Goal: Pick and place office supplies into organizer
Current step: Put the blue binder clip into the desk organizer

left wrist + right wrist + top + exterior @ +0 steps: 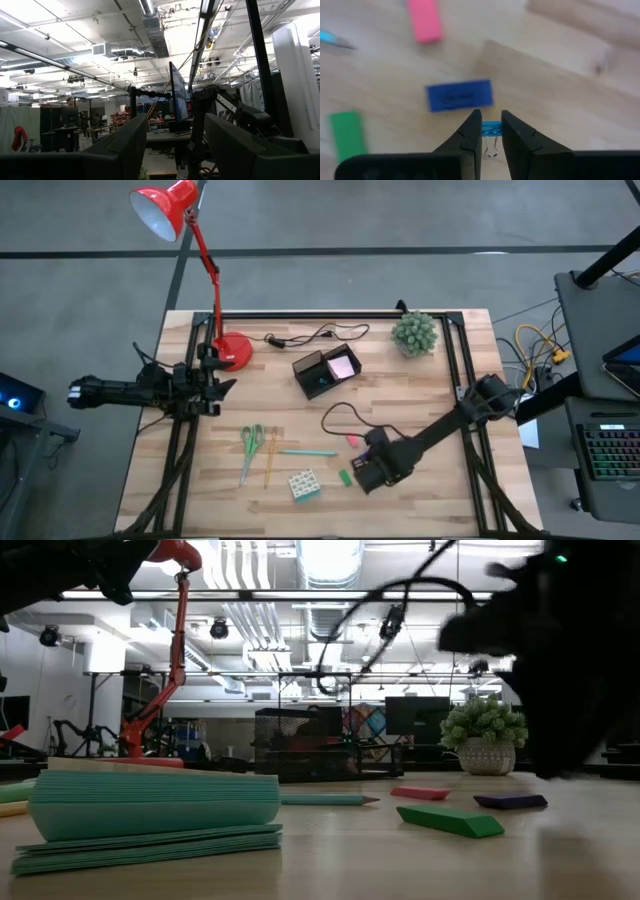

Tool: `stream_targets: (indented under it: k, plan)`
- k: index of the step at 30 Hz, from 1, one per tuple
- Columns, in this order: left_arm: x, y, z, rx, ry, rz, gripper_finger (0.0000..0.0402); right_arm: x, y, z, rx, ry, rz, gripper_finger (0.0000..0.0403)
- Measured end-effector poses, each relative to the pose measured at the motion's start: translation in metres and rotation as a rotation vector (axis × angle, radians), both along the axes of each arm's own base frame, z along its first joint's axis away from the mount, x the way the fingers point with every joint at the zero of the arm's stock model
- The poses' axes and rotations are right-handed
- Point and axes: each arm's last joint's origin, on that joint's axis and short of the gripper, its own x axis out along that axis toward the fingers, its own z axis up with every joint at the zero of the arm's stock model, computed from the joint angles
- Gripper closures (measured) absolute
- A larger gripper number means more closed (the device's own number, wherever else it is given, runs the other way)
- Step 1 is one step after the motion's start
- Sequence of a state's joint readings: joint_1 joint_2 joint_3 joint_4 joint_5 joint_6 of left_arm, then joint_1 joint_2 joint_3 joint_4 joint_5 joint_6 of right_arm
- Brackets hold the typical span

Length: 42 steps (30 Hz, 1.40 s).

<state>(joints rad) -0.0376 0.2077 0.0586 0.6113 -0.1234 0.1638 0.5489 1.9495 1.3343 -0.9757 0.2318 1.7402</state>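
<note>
My right gripper (375, 470) hangs over the table's near middle, shut on a small blue binder clip (490, 128). Under it lies the blue eraser (459, 95), with the pink eraser (353, 441) and green eraser (344, 477) flat on the wood beside it. The green-handled scissors (250, 448), yellow pencil (270, 458), teal pencil (306, 451) and teal pad of paper lie to the left. The black organizer (318, 373) stands mid-table with a pink sticky-note pad (342, 365) in one compartment. My left gripper (215, 380) waits open at the left edge. My right gripper pinches the binder clip's blue body (490, 128) between its two fingertips (472, 131), coming from above and pointing down. The clip's wire handles (491, 148) point back up between the fingers. In the low view the gripper (565, 670) stands above the tabletop, so the clip looks lifted clear.
A red desk lamp (232, 350) stands at the far left with its cord (310, 335) along the far edge. A small green plant (415, 333) stands far right. A black cable (345, 415) loops near the right arm. Bare wood lies right of the erasers.
</note>
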Motion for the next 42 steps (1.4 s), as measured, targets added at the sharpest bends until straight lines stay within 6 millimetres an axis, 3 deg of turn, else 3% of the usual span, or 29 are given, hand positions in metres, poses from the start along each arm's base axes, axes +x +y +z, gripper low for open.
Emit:
stream_targets:
  k: [10, 21, 29, 35, 42]
  plan:
    - [0.000, 0.000, 0.000, 0.000, -0.002, -0.001, 0.0214, 0.033, -0.042, 0.019, -0.133, -0.086, 0.150, 0.0352]
    - [0.000, 0.000, 0.000, -0.001, -0.001, -0.001, 0.0214, 0.083, -0.130, 0.026, -0.244, -0.220, 0.307, 0.0352]
    - [0.000, 0.000, 0.000, -0.001, 0.000, -0.001, 0.0214, 0.104, -0.183, 0.036, -0.356, -0.332, 0.383, 0.0352]
    - [0.000, 0.000, -0.001, 0.000, 0.011, -0.001, 0.0214, 0.108, -0.203, 0.036, -0.399, -0.337, 0.404, 0.0352]
    - [0.000, 0.000, -0.001, 0.000, 0.013, -0.001, 0.0214, 0.116, -0.204, 0.012, -0.392, -0.307, 0.435, 0.0351]
